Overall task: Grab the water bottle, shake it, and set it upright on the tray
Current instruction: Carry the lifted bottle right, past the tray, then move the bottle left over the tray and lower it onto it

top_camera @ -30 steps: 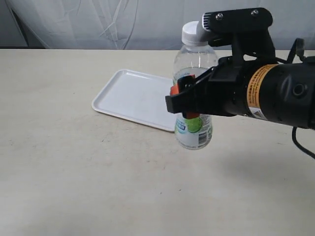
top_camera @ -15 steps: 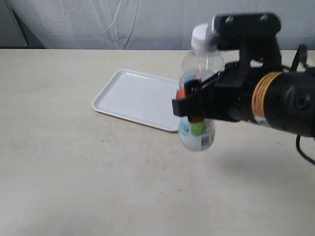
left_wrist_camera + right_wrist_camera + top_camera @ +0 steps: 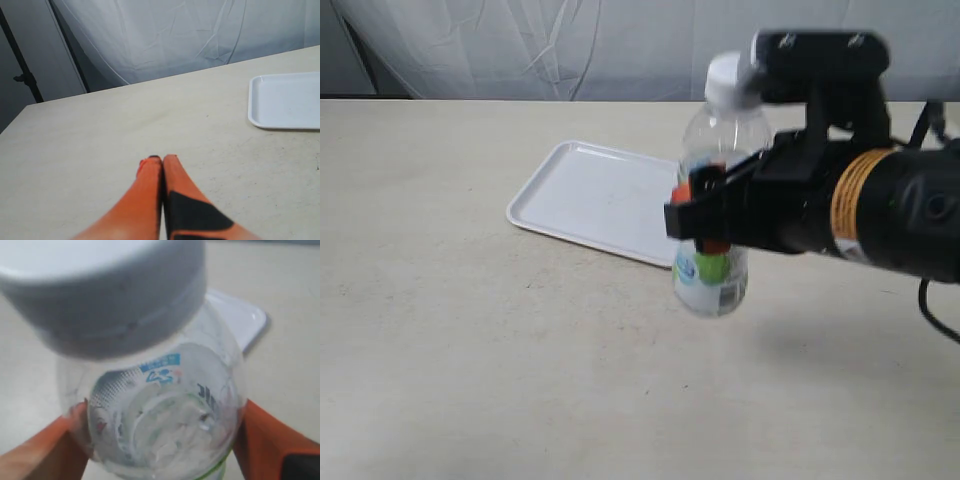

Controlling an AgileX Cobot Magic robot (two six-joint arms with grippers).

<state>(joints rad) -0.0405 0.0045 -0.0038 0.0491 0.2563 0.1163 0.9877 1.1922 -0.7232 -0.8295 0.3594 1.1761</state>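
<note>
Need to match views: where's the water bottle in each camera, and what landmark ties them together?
Exterior: water bottle right of centre, held off the table in the right gripper, cap up.
Left wrist: not in it; the shut left gripper shows instead.
Right wrist: fills the picture, cap nearest the camera, between orange fingers.
Shared landmark: white tray, in all three views.

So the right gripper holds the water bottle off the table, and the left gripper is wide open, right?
No: the left gripper is shut, fingers pressed together in the left wrist view. The right gripper does hold the water bottle off the table.
</note>
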